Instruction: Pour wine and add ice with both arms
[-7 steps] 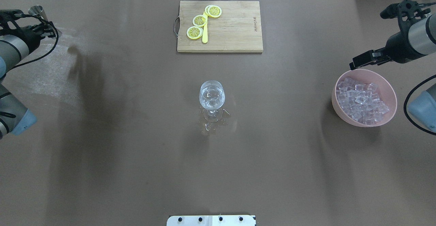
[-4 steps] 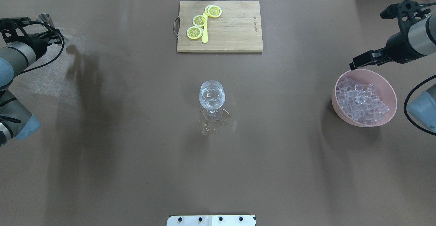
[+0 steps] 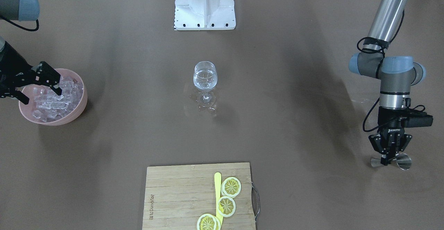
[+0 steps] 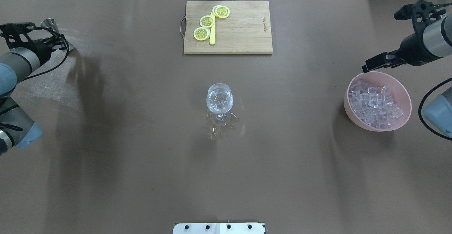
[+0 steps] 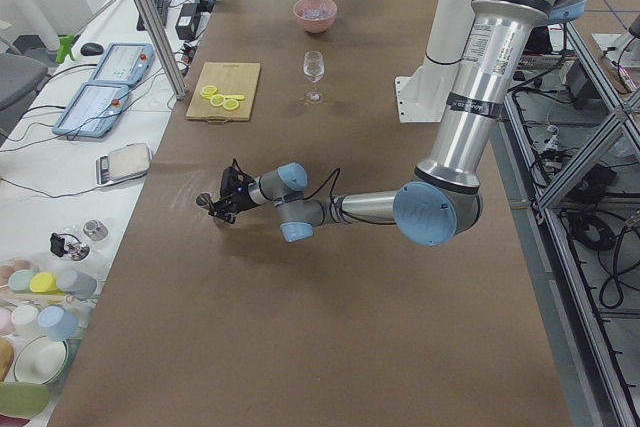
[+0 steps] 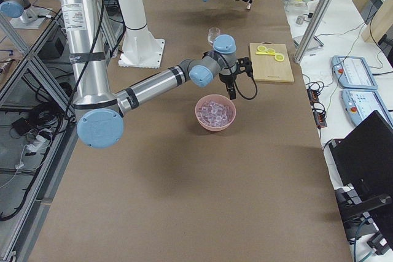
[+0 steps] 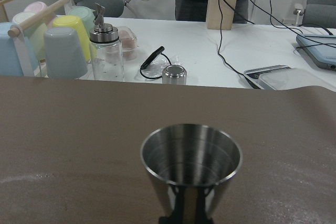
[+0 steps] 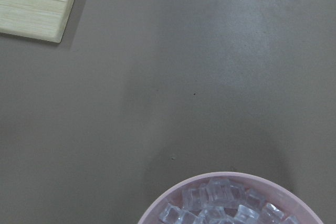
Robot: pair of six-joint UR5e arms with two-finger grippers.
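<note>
My left gripper (image 4: 55, 40) (image 3: 389, 158) is shut on the waist of a steel jigger (image 4: 47, 23) (image 7: 191, 163), held upright low over the table's far left. The wine glass (image 4: 219, 101) (image 3: 205, 78) stands mid-table with clear liquid in it. Wet glints ring its foot. The ice (image 4: 374, 105) (image 3: 52, 100) is heaped in a pink bowl (image 4: 350, 115) (image 3: 75, 113) at the right. My right gripper (image 4: 378, 63) (image 3: 37, 87) is open and empty, just above the bowl's far rim.
A wooden cutting board (image 4: 243, 33) at the far middle carries lemon slices (image 4: 207, 21) and a yellow knife (image 4: 212, 38). The white base block (image 4: 219, 228) is at the near edge. Cups and bottles (image 7: 68, 45) stand beyond the table's far edge.
My left gripper has carried the jigger a little to the right and nearer the robot. The right arm, glass and bowl have not moved.
</note>
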